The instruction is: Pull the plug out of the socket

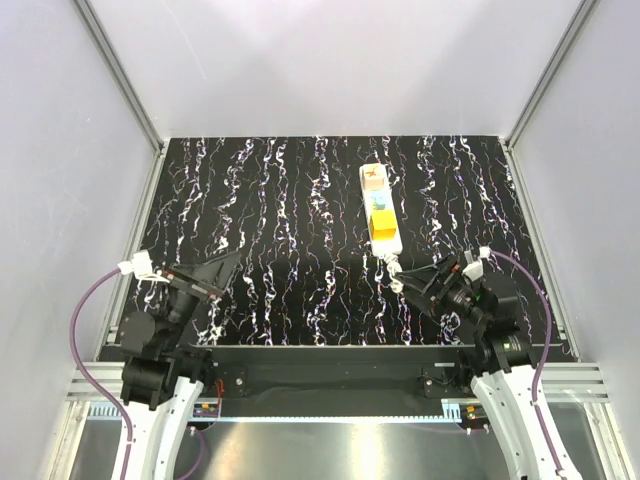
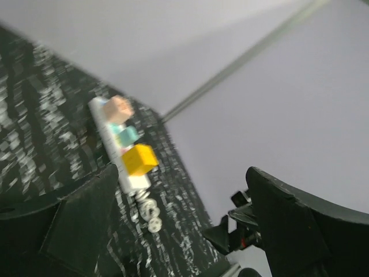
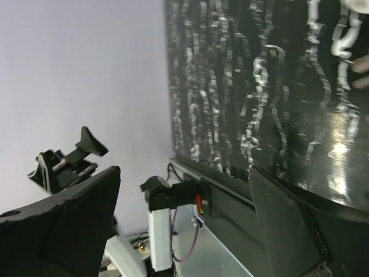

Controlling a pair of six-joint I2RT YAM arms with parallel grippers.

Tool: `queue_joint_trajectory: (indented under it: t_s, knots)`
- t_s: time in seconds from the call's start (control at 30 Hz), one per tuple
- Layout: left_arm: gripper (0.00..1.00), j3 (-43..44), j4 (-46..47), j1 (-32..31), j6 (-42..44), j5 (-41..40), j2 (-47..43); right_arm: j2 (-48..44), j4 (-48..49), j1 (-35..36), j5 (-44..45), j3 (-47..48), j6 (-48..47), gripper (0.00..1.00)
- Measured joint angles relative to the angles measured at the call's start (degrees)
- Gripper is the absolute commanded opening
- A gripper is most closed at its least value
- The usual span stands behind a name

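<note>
The socket, a long narrow white power strip [image 1: 379, 205], lies on the black marbled mat right of centre. It carries a pink outlet at its far end, a teal one in the middle and a yellow block plug [image 1: 381, 226] near its near end. Its knotted white cord [image 1: 391, 266] trails toward me. The left wrist view shows the strip [image 2: 113, 144], the yellow plug [image 2: 140, 160] and the cord [image 2: 146, 210] ahead. My left gripper [image 1: 222, 272] [image 2: 184, 231] is open and empty, far left of the strip. My right gripper [image 1: 418, 281] [image 3: 184, 225] is open and empty, just right of the cord.
The black marbled mat [image 1: 300, 240] is boxed in by grey walls with aluminium rails at left [image 1: 130, 230] and right [image 1: 540, 240]. The right wrist view looks across the mat's near edge toward the left arm [image 3: 161, 231].
</note>
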Motion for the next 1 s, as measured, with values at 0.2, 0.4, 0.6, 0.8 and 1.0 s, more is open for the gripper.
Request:
queue_joint_trajectory:
  t_s: [0.2,0.4,0.6,0.8,1.0]
  knots:
    - [0.99,1.44,-20.72,0.0,-1.46,-8.02,0.13,4.83,-5.01,0.0,2.8,0.42,-6.64,1.0]
    - [0.99,8.02,-32.48,0.0,-1.05,-11.26,4.04,15.43,-8.48,0.02,7.76,6.47,-14.71,1.0]
    - [0.99,10.64,-34.23,0.0,2.43,-10.43,6.67,31.82,-9.27,0.0,18.27,16.98,-22.84,1.0]
    - [0.99,10.78,-34.95,0.0,7.06,-3.45,16.17,50.47,-2.91,0.0,23.71,22.45,-29.27,0.9]
    - [0.99,10.78,-35.47,0.0,11.41,4.24,21.66,66.34,3.06,2.38,24.76,25.46,-32.85,0.87]
